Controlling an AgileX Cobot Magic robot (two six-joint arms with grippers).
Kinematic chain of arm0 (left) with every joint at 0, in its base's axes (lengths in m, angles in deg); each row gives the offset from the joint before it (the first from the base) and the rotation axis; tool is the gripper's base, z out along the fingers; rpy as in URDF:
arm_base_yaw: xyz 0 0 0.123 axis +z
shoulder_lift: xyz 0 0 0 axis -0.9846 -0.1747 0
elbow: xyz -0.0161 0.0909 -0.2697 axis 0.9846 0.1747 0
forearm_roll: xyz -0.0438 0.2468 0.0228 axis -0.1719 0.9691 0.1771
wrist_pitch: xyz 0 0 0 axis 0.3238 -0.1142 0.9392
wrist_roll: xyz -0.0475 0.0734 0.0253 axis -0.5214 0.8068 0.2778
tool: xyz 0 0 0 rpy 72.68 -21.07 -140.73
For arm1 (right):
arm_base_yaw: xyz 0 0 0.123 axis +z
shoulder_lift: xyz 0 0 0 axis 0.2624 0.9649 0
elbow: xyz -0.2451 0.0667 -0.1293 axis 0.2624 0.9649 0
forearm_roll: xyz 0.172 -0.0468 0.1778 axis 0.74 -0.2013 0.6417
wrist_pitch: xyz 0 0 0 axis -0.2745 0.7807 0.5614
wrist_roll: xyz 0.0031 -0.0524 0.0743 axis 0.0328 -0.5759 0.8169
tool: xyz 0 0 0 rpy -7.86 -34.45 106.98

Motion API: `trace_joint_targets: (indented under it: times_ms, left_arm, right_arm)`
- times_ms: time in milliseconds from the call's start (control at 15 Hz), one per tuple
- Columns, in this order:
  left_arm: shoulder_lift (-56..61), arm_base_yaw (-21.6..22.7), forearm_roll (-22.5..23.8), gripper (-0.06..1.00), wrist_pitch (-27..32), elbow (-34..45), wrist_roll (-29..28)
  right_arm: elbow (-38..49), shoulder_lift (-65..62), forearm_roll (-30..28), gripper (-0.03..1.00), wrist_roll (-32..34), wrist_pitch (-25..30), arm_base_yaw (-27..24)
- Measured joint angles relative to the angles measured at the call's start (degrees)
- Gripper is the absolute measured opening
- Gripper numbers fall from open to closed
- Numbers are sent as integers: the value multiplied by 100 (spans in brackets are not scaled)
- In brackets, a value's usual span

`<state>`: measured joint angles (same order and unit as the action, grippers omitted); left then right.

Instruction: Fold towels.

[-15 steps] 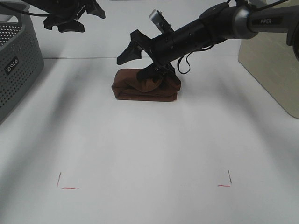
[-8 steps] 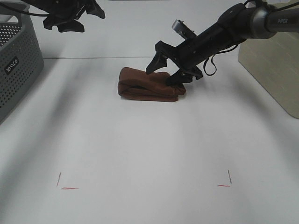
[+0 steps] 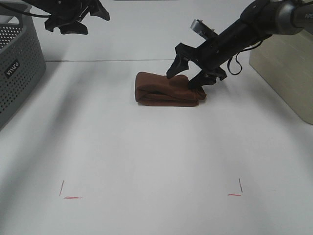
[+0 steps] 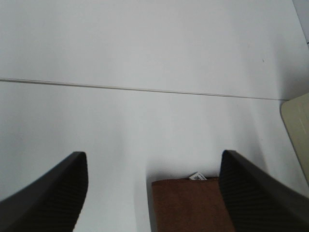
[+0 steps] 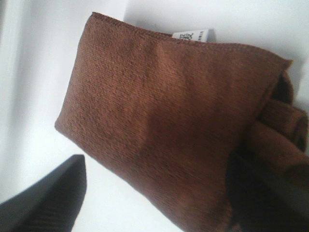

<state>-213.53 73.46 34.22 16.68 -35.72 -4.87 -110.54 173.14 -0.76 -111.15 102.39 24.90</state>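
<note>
One folded towel (image 3: 167,89) lies on the white table (image 3: 156,156), a little right of centre and toward the far side. It is a dark reddish-brown bundle, long from left to right, with stacked layers showing along its near edge. In the right wrist view the towel (image 5: 169,121) fills most of the frame, its terry top flat, and a small white tag (image 5: 192,36) sticks out from one edge. The left wrist view shows one corner of the towel (image 4: 188,205) and the same tag (image 4: 197,177) against the bare table.

The right gripper (image 3: 191,72) reaches in from the far right and sits at the towel's right end. Its jaws are spread: one finger is raised above the cloth, the other presses down at the right end of the bundle. No cloth is caught between them.

The left gripper (image 3: 80,18) hangs above the far left of the table, well apart from the towel, with its fingers (image 4: 50,198) wide apart and nothing between them.

A grey perforated basket (image 3: 17,68) stands at the left edge, and a beige box (image 3: 286,73) at the right. Small red corner marks (image 3: 71,197) sit on the near part of the table.
</note>
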Motion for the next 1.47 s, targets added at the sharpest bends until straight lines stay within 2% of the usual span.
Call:
trace_joint_targets:
  times_ms: [133,333,533,733,867,1000,1067,1133,1400,1467]
  left_arm:
    - [138,40,264,72,269,0,11]
    - [504,74,991,72,888,0,11]
    - [842,74,1524,72,1965,0,11]
    - [1312,74,1891,72,2750,0,-69]
    - [1753,74,2229,72,2962,0,-178]
    - [2280,74,2469,72,2968,138,-218]
    - [2578,74,2515,72,2968,327,-218]
    - [3094,74,2636,72,2974,751,-218]
    - [4807,74,3174,72,2979,2727,-218]
    - [5082,74,3186,72,2979,2968,-218]
  right_arm:
    - [0,-206,-264,75,143,264,-80]
    - [0,-498,-733,75,401,607,-103]
    - [0,-865,-991,75,619,1049,-103]
    - [0,-1306,-1192,75,951,1484,-103]
    - [0,-1673,-1587,75,1146,1507,-57]
    - [29,-2114,-2275,75,1421,1513,132]
    - [74,-2257,-2481,75,1513,1513,195]
    - [453,-2859,-3123,75,1822,1524,435]
    - [1988,-4406,-3501,75,1982,1530,487]
    - [2229,-4652,-3529,75,2005,1530,487]
